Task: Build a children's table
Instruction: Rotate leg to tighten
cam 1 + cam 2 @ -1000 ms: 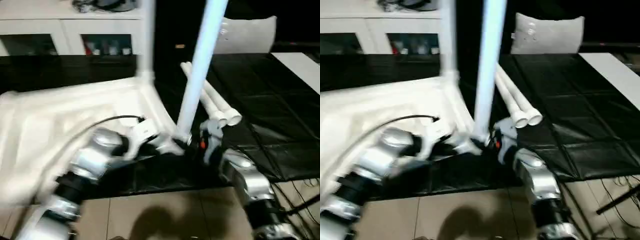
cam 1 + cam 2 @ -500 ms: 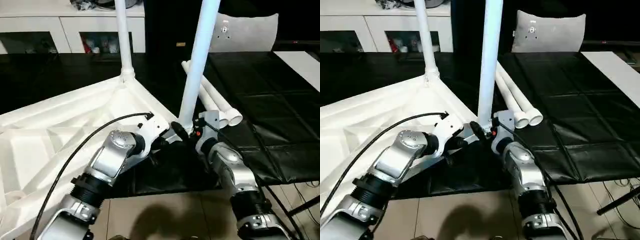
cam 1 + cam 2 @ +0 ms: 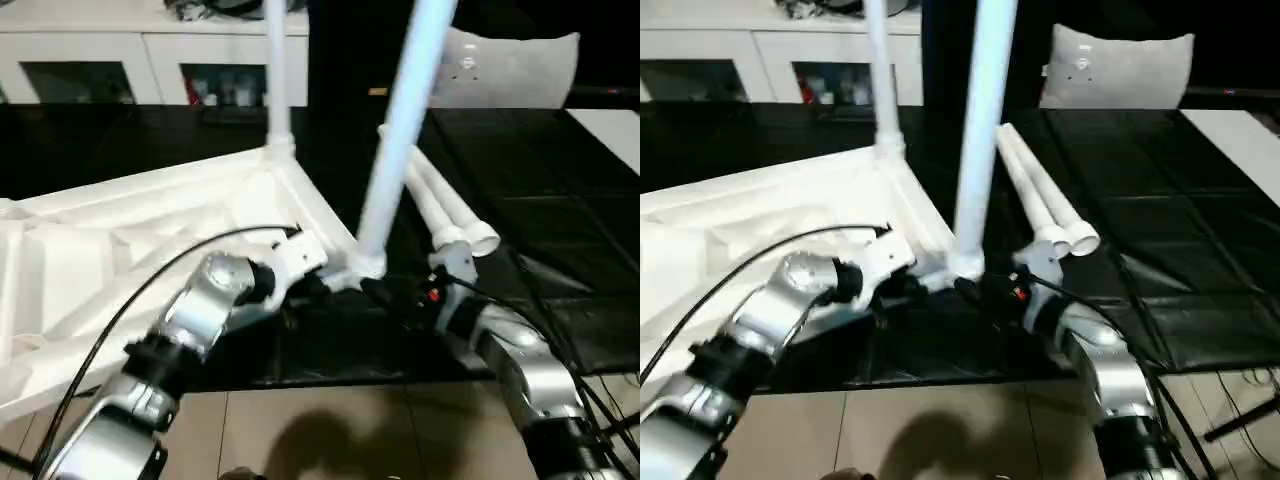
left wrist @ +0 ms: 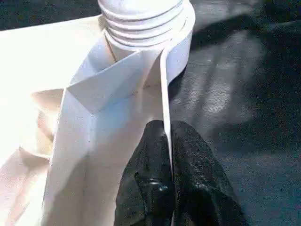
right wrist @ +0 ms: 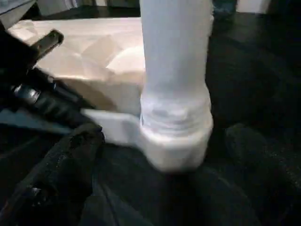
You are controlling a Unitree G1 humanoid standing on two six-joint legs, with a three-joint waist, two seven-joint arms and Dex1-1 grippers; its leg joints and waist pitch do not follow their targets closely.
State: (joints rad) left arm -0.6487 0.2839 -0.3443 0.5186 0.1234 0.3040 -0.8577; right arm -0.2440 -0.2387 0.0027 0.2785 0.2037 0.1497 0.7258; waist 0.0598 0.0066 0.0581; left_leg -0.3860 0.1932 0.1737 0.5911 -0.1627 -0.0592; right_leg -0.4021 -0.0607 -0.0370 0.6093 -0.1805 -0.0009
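The left gripper (image 4: 167,155) is clamped on the thin rim of the white plastic tabletop (image 3: 110,270), its two black textured fingers (image 4: 150,160) pressed together on either side of the edge, close beside the ribbed round corner socket (image 4: 143,23). The right gripper (image 5: 155,169) stands wide apart around the base of a white leg (image 3: 980,140), one finger (image 5: 61,155) on each side and neither touching it; the leg rises upright from the near corner socket at the tabletop's front edge. The tabletop lies upside down and tilted, its ribbed underside facing up, part on the black mat (image 3: 1160,240) and part overhanging the tiled floor (image 3: 330,430). A second leg (image 3: 276,70) stands in the far corner socket. Two loose legs (image 3: 1045,200), smooth tapered tubes with open ends, lie side by side on the mat just beyond the right gripper. The mat to the right of them is open and glossy. Behind stand a white cabinet (image 3: 140,60) with glass doors holding small items too blurred to name, and a pale pillow (image 3: 1120,70).
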